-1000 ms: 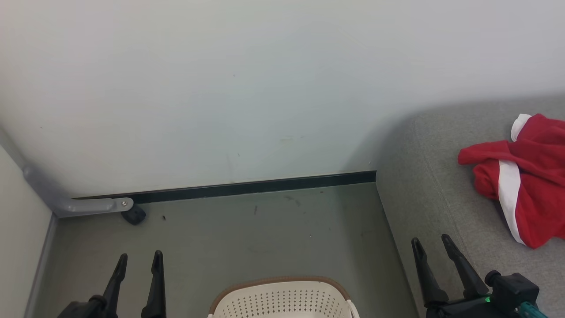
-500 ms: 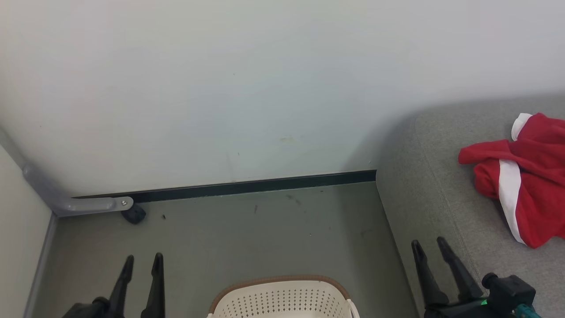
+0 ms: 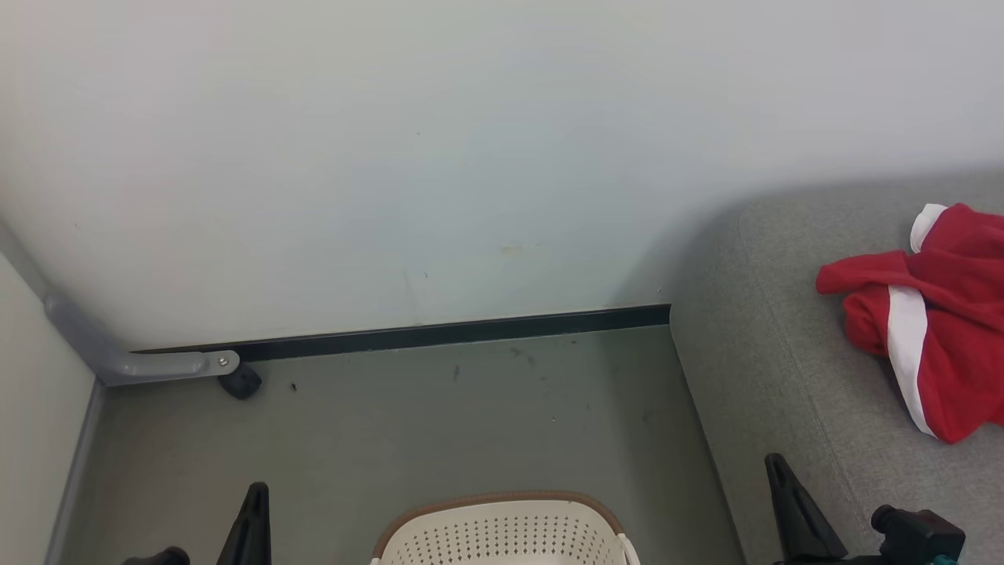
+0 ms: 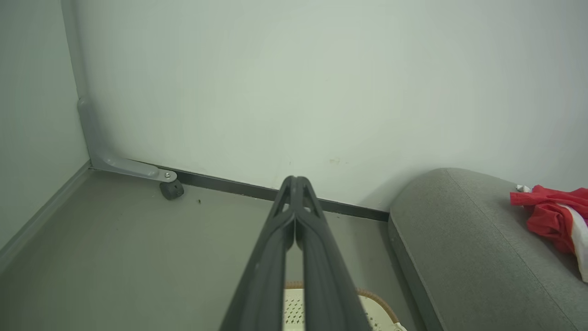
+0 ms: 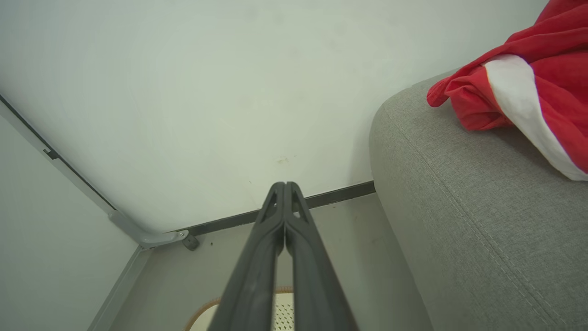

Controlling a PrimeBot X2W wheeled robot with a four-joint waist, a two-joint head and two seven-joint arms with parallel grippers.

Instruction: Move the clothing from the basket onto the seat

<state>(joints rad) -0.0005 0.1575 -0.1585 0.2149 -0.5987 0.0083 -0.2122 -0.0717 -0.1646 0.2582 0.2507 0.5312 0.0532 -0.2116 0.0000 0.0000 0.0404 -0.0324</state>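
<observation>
The clothing [image 3: 957, 353] lies on the seat [image 3: 784, 377] at three o'clock; a stray right-arm sweep could drag it off. Left fingers [image 4: 275, 257] and right fingers [image 5: 257, 266] are together, empty.

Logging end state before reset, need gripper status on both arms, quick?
Left gripper: closed, fingertips touching, holding nothing.
Right gripper: closed, holding nothing; the clothing lies apart from it on the seat.
</observation>
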